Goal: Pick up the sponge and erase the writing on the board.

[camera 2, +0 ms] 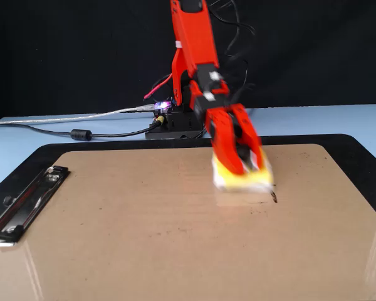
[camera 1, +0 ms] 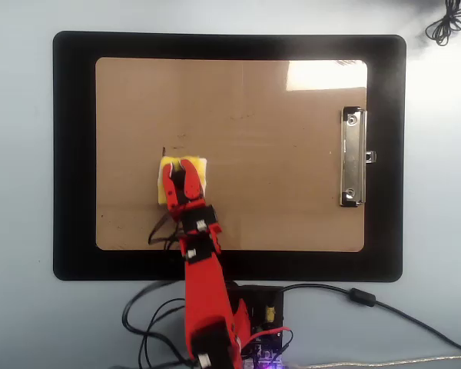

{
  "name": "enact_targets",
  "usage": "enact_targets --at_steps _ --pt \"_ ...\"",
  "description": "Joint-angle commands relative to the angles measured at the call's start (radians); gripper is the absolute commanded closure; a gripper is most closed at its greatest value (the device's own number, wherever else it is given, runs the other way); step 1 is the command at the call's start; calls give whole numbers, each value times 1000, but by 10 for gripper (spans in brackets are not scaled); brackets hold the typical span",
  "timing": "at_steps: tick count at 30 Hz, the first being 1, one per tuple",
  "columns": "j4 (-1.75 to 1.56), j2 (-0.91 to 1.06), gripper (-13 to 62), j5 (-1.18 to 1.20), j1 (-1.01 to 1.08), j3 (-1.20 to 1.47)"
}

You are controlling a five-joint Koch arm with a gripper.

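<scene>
The orange gripper [camera 1: 182, 164] is pinching the small yellow sponge [camera 1: 199, 168] by its central knob, pressing it flat on the clipboard [camera 1: 276, 169], far from the silver clip [camera 1: 353, 157]; it looks light and compressible.

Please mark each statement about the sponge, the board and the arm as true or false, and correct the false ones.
1. The gripper holds the sponge on the board. True.
2. The metal clip is at the left edge in the overhead view. False: it is at the right edge.
3. A full word remains on the board. False: only a small black mark shows beside the sponge.
4. The board lies on a black mat. True.
</scene>
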Motion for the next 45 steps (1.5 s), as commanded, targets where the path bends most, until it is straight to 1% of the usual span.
enact_targets --at_steps 1,3,6,7,13,15,17,19,21,25,27,29,30,32,36,38,40,41,45 --pt "-20 -198 575 -25 -17 -169" --pt "-18 -321 574 -32 -20 -327" --pt "-17 -308 575 -48 -43 -313" --pt "-17 -270 574 -58 -57 -262" --pt "-17 141 575 -135 -189 199" --pt "-17 233 575 -138 -224 295" --pt "-17 270 575 -138 -241 322" --pt "-18 245 575 -138 -242 307" --pt "-15 153 575 -135 -235 193" --pt "-17 -189 575 -133 -209 -153" --pt "-17 -299 574 -133 -181 -285" --pt "-15 -299 574 -132 -170 -307" --pt "-15 -272 574 -132 -167 -268" --pt "-15 -158 574 -133 -167 -135" --pt "-17 143 575 -133 -164 195" --pt "-17 229 574 -133 -161 272" --pt "-17 221 574 -129 -144 272" --pt "-18 173 574 -126 -133 230" --pt "-17 -115 574 -124 -75 -86"
